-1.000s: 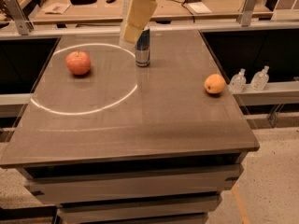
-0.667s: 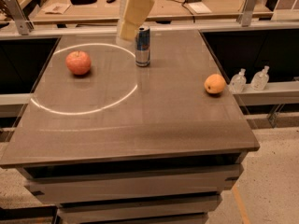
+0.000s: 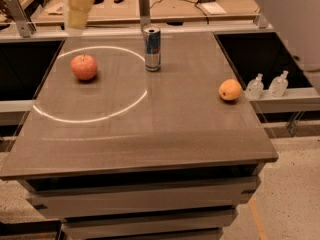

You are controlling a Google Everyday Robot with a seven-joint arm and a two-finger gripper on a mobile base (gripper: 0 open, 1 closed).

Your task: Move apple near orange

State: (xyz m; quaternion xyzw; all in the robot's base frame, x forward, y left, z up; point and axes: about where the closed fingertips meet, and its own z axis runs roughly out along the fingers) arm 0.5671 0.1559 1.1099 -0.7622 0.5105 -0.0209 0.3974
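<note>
Apple (image 3: 84, 66) sits left on the table (image 3: 150, 134), well apart from the orange (image 3: 230, 89) by the right edge, so I judge the move not yet begun; my gripper (image 3: 80, 9) hangs above the far-left corner, off the apple, its opening I cannot tell.

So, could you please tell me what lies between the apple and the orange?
Camera view: only bare table, crossed by a light ring; the can stands just behind that line. The pincer hangs beyond the apple.

Gripper (image 3: 82, 6) over table (image 3: 150, 134) far-left; can (image 3: 152, 49) behind path from apple (image 3: 84, 67) to orange (image 3: 230, 90).
</note>
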